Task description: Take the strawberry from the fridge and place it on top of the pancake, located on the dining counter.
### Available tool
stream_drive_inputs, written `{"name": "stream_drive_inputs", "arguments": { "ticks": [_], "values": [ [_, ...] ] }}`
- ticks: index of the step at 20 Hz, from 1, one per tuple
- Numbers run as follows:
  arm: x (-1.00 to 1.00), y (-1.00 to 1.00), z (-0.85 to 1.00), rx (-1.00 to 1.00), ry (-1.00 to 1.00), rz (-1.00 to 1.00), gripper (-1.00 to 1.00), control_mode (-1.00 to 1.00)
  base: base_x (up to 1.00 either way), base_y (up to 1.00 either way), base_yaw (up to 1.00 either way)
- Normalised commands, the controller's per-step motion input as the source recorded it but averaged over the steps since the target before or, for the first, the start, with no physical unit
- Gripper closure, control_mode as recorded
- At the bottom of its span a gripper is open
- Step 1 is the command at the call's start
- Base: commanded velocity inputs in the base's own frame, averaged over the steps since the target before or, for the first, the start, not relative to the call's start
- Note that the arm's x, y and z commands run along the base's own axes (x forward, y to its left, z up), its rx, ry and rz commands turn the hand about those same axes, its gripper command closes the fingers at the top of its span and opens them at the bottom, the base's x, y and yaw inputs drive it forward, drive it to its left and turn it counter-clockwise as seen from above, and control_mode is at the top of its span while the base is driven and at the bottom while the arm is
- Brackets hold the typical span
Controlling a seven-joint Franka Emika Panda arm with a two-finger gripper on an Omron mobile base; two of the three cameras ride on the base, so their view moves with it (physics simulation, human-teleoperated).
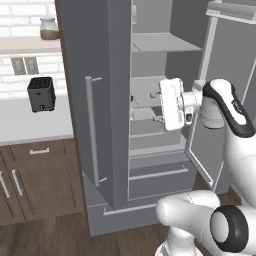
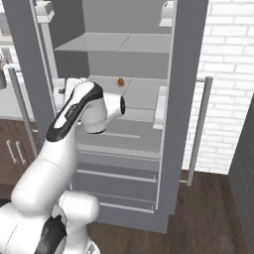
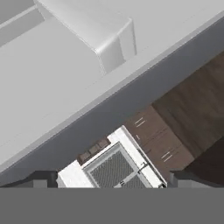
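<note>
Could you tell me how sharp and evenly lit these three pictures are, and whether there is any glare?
Left base view: flat, even light, no glare, the fridge slightly soft. Right base view: the same soft rendering, the small orange-red item on the shelf too small to resolve. Hand view: rolled, coarsely blurred pale surfaces, faint shading.

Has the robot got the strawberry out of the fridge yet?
Not yet. Done: the fridge doors stand open. In hand: the arm is stretched toward the shelves, and the gripper is open and holds nothing. A small reddish thing, maybe the strawberry, sits on a middle shelf. Left: grab it, carry it away and set it on the pancake.
</note>
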Motion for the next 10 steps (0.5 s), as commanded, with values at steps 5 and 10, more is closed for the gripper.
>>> {"name": "stream_drive_inputs", "arguments": {
  "ticks": [5,10],
  "values": [
    [0.93,0.04,-0.24,0.00,0.00,0.15,-1.00,-1.00,0.00,0.00,0.00],
    [0.89,0.29,-0.38,-0.01,0.00,0.13,-1.00,-1.00,0.00,0.00,0.00]
  ]
}}
